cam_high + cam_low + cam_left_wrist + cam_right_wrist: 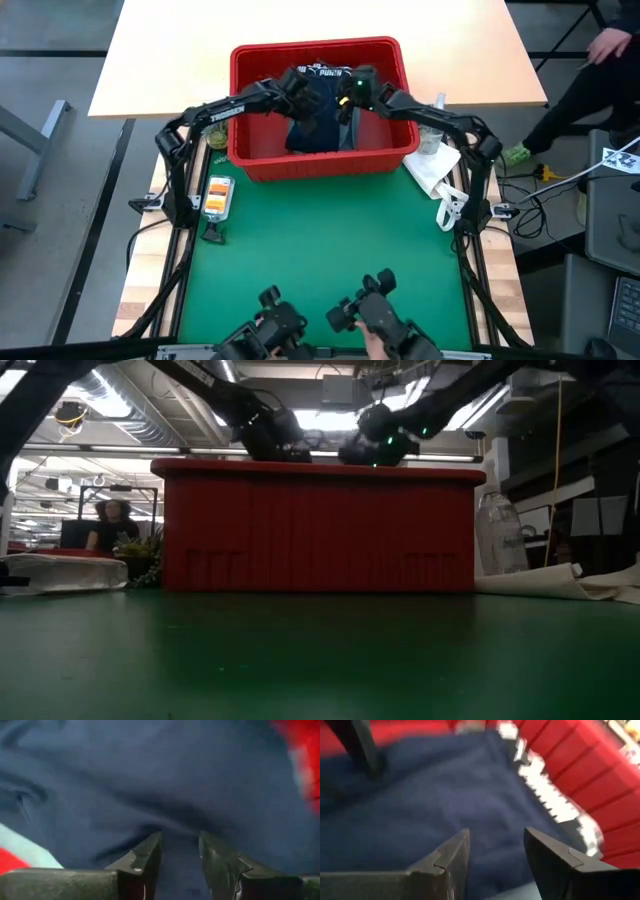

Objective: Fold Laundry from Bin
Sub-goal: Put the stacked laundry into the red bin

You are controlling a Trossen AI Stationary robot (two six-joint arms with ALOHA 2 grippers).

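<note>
The red bin (320, 160) stands at the far end of the green mat, its near wall (320, 530) filling the low view. Inside lies the laundry: a dark navy garment (315, 115) on top, with a grey-blue strip (347, 130) beside it. Both arms reach into the bin from the sides. My left gripper (303, 92) (180, 837) hangs open, its fingertips right at the navy cloth (150, 780). My right gripper (352, 95) (495, 832) is open a little above the same garment (420, 795), near the bin's slotted wall (600, 785). My left gripper comes down at a slant onto the navy garment, fingers apart, with cloth showing in the gap between them (181, 855). I cannot tell whether the fingertips touch it.
A white paper towel (435, 170) and a clear bottle (500, 535) lie right of the bin. An orange-labelled item (218, 195) lies at its left. The green mat (320, 240) spreads in front. A person (600, 60) is at the far right, another person (112, 520) in the room behind.
</note>
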